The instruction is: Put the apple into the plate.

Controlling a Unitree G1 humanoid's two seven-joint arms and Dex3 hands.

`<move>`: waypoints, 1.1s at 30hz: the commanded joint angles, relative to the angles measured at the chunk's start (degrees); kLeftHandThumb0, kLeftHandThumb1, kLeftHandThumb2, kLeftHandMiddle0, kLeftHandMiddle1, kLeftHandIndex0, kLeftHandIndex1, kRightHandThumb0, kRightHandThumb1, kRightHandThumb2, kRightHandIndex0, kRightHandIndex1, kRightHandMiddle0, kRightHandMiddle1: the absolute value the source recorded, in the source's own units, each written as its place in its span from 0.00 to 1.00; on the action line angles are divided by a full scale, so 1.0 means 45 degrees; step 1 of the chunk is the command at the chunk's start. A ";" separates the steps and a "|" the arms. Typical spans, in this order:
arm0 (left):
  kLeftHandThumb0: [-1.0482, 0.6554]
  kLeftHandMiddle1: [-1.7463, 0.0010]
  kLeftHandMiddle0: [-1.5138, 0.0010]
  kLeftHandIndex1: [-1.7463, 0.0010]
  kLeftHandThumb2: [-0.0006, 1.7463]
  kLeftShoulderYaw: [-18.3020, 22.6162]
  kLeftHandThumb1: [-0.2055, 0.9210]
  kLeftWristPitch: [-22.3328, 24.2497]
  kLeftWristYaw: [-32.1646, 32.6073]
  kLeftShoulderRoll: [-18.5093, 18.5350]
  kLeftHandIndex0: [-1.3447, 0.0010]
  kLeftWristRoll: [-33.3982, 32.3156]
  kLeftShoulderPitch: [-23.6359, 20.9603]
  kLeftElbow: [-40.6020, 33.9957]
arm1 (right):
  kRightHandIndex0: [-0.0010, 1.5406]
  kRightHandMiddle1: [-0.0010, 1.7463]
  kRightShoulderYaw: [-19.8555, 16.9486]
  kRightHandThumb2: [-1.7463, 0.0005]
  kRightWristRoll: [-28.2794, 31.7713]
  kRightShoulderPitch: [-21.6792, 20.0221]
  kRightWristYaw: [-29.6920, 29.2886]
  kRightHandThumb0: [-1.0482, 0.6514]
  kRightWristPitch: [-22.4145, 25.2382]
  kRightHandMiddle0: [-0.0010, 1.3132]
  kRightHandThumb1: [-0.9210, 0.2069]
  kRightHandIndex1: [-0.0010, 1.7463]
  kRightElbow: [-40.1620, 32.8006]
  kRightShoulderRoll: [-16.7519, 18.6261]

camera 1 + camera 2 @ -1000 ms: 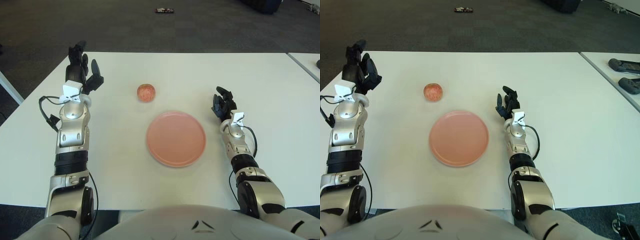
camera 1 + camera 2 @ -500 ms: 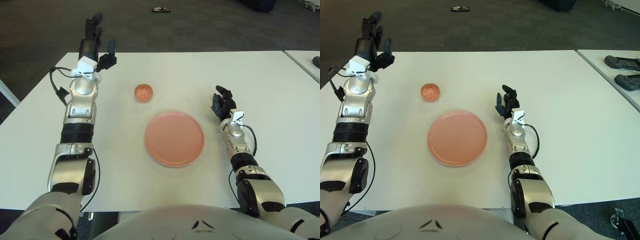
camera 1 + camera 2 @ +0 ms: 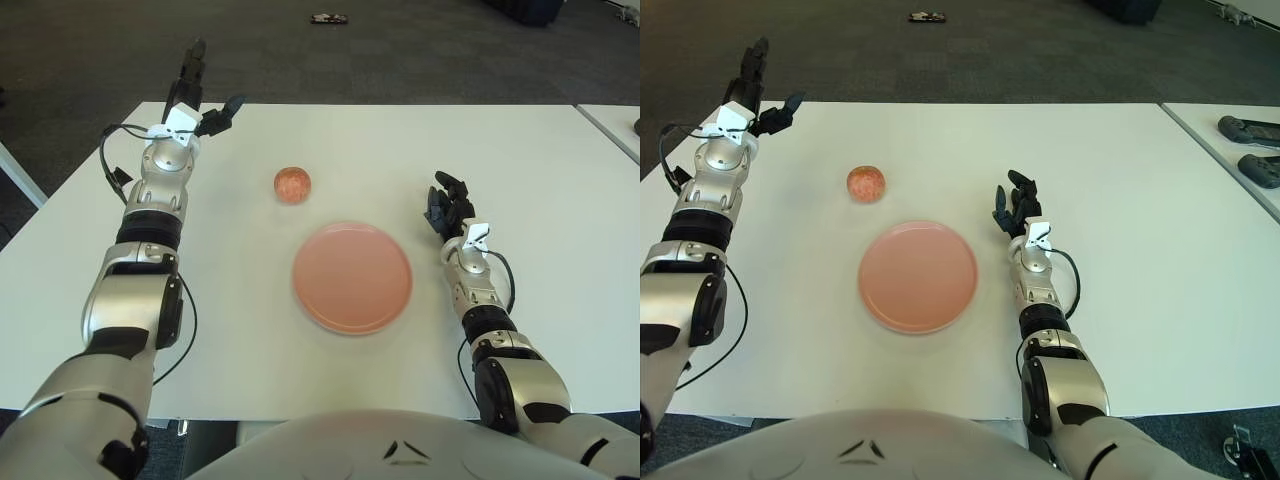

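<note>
A reddish apple (image 3: 292, 185) sits on the white table (image 3: 520, 150), just beyond the upper-left rim of a round pink plate (image 3: 352, 277). The plate holds nothing. My left hand (image 3: 200, 96) is stretched out over the table's far-left edge, well left of and beyond the apple, fingers spread and holding nothing. My right hand (image 3: 446, 209) shows to the right of the plate, fingers relaxed and apart, nothing in them.
A second white table (image 3: 1230, 130) stands at the right with dark controllers (image 3: 1250, 150) on it. A small dark object (image 3: 328, 19) lies on the carpet beyond the table.
My left arm has reached forward, away from me, and the hand's fingers have spread wider. The apple, the plate and the right hand have stayed in place.
</note>
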 commanded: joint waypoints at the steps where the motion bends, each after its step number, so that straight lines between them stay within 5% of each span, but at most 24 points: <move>1: 0.00 1.00 1.00 1.00 0.08 -0.0307 0.97 -0.0549 0.0134 -0.0222 1.00 0.0209 -0.0664 0.1018 | 0.15 0.39 -0.0056 0.64 -0.0004 0.0007 -0.0040 0.22 0.0174 0.00 0.00 0.12 0.0209 -0.0007; 14: 0.00 1.00 1.00 1.00 0.06 -0.1162 0.98 -0.0895 0.0192 -0.0640 1.00 0.0746 -0.1181 0.3326 | 0.15 0.39 -0.0046 0.64 -0.0013 -0.0036 -0.0064 0.22 0.0122 0.00 0.00 0.12 0.0325 0.0012; 33: 0.00 1.00 1.00 0.99 0.03 -0.1484 0.93 -0.0417 -0.0700 -0.0986 0.99 0.0780 -0.1321 0.4301 | 0.15 0.39 -0.0009 0.64 -0.0042 -0.0182 -0.0161 0.22 -0.0001 0.00 0.00 0.12 0.0619 0.0074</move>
